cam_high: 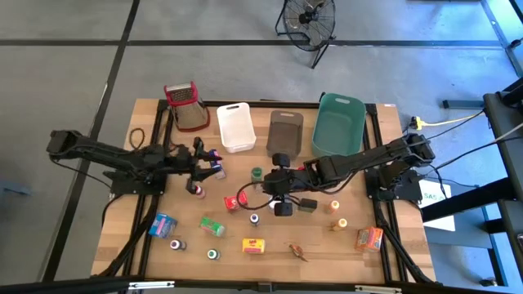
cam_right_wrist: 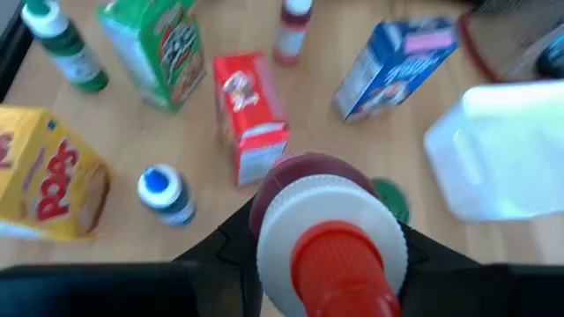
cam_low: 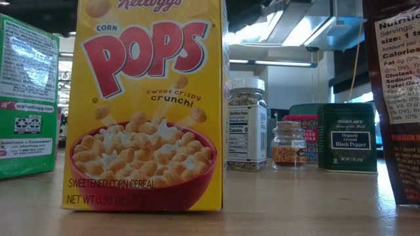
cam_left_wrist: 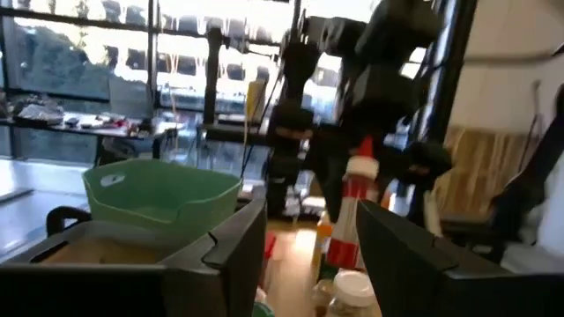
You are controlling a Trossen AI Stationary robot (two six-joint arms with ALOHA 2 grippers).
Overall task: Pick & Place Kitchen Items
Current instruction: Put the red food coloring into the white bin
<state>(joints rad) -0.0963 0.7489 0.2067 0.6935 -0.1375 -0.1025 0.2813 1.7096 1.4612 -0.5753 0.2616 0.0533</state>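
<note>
My right gripper [cam_high: 266, 186] hangs over the middle of the table, shut on a dark red bottle [cam_right_wrist: 313, 189] with a white collar and a red nozzle cap. The left wrist view shows that bottle [cam_left_wrist: 351, 216] nearly upright in the air. My left gripper [cam_left_wrist: 313, 264] is open with nothing between its fingers; it hovers left of centre [cam_high: 207, 161]. Small kitchen items stand about the table: a yellow Pops box [cam_right_wrist: 48, 180], a red box [cam_right_wrist: 251, 114], a green box [cam_right_wrist: 154, 48], a blue box [cam_right_wrist: 392, 62] and little bottles. My right gripper pinches the bottle's body just under the white collar [cam_right_wrist: 264, 198] between its two fingers, one on each side. The fingers slant down from the table's right side. The bottle is lifted clear of the table, nearly upright, with its red nozzle [cam_right_wrist: 339, 264] on top.
A white tub [cam_high: 236, 126], a brown tub [cam_high: 284, 132] and a green tub [cam_high: 337, 124] stand along the far edge, with a grey grater [cam_high: 188, 104] at their left. An orange box [cam_high: 368, 238] lies near the right front corner. Bare wood shows at the table's far left.
</note>
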